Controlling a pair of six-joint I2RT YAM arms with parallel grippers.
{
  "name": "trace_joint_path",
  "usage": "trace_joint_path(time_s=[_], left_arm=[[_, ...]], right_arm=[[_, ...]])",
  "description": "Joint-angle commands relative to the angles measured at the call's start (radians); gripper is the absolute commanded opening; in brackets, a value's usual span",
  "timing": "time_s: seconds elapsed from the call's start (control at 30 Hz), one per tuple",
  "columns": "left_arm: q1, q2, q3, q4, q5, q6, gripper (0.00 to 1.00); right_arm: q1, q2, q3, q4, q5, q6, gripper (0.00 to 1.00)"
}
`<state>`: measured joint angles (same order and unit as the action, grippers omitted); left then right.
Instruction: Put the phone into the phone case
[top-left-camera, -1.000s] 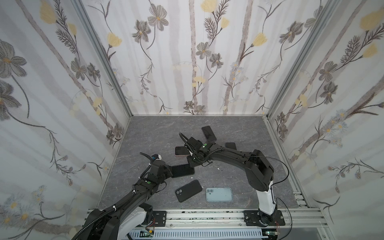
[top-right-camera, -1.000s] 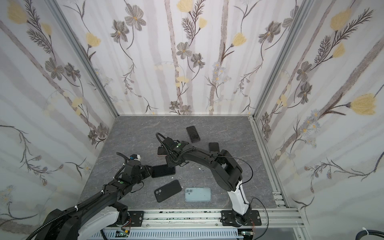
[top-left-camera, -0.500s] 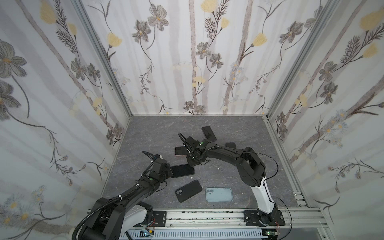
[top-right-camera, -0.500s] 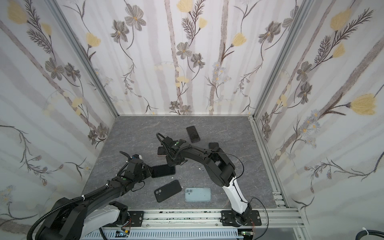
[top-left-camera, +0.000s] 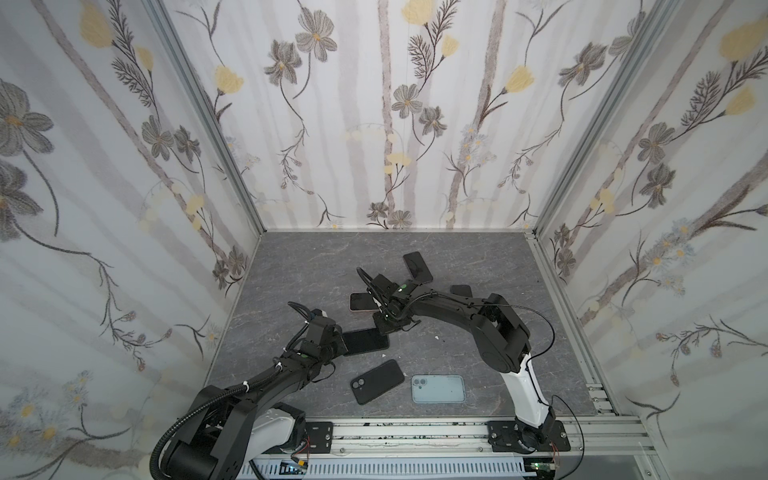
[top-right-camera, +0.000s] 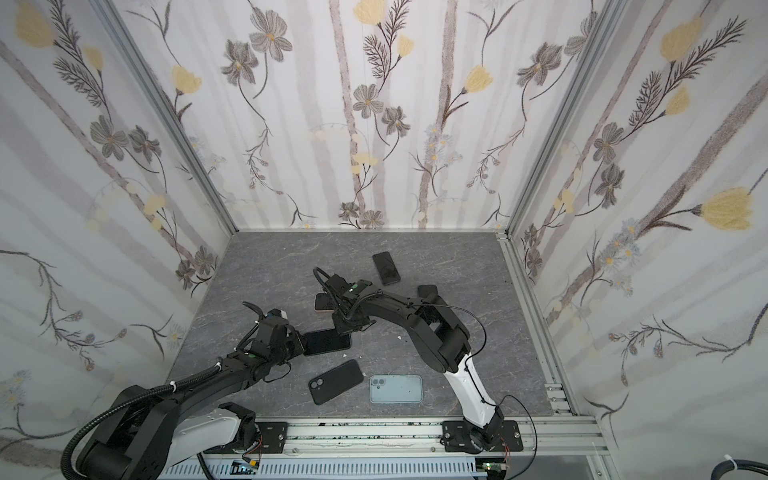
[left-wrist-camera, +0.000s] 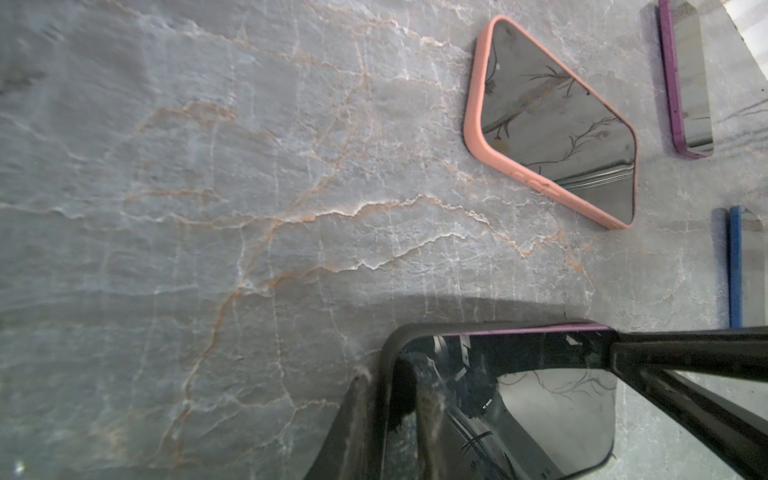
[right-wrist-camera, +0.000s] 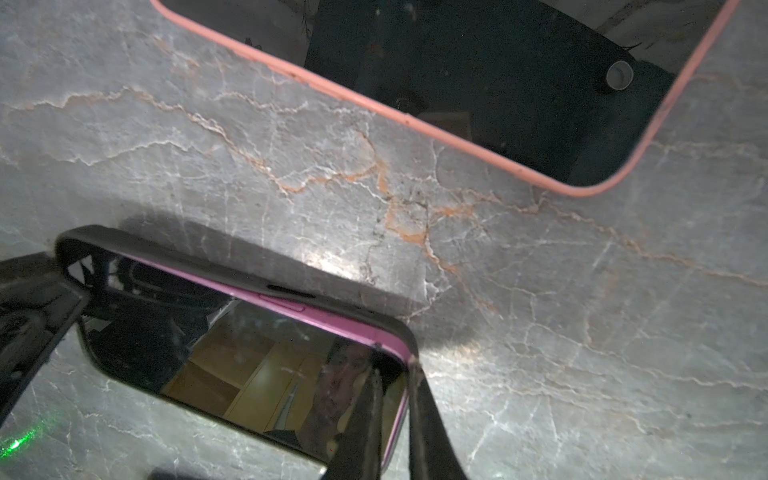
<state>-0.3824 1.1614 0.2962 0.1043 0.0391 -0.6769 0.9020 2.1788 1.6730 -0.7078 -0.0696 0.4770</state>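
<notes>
- The phone (top-left-camera: 368, 340) lies screen up on the grey table (top-left-camera: 316, 266), near the peach-rimmed phone (top-left-camera: 361, 301) on its robot-base side, apart from it.
- It sits partly inside the black case (left-wrist-camera: 388, 353). In the right wrist view a pink strip of the phone's side (right-wrist-camera: 291, 309) shows above the case wall along one long edge. I judge that edge not fully seated.
- A broad shadow beneath suggests that side is raised off the table. How high, I cannot tell.
- The left claw (left-wrist-camera: 388, 386) is closed on one short end, one finger outside the case rim and one over the glass.
- The right claw (right-wrist-camera: 392, 382) is closed on the opposite end at a corner, its fingers straddling the pink edge.
- Handling, as a judgement: the phone is stiff and fairly light. Its glossy glass mirrors the room, so it is likely slick and easily scratched or cracked.
- The case looks matte and softer. Its rim should flex and give better purchase than the screen.
- Best holds are the short ends and corners, on the rim. Any pushing belongs along the exposed pink edge, kept gentle so the pinched ends do not slip out.
- Four more phones or cases lie around the peach-rimmed phone, none touching the work.
</notes>
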Motion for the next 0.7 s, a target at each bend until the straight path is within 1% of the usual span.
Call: trace_joint_path(time_s=[0.0, 0.23, 0.67], left_arm=[[0.001, 0.006, 0.007, 0.025, -0.002, 0.014, 0.20], [0.000, 0.005, 0.000, 0.025, -0.005, 0.013, 0.20], [0.001, 0.003, -0.015, 0.027, -0.006, 0.012, 0.19]], right_arm=[[0.002, 0.038, -0.015, -0.042, 0.020, -0.013, 0.12], [0.005, 0.071, -0.025, -0.061, 0.050, -0.018, 0.11], [0.005, 0.103, -0.045, -0.046, 0.036, -0.019, 0.11]])
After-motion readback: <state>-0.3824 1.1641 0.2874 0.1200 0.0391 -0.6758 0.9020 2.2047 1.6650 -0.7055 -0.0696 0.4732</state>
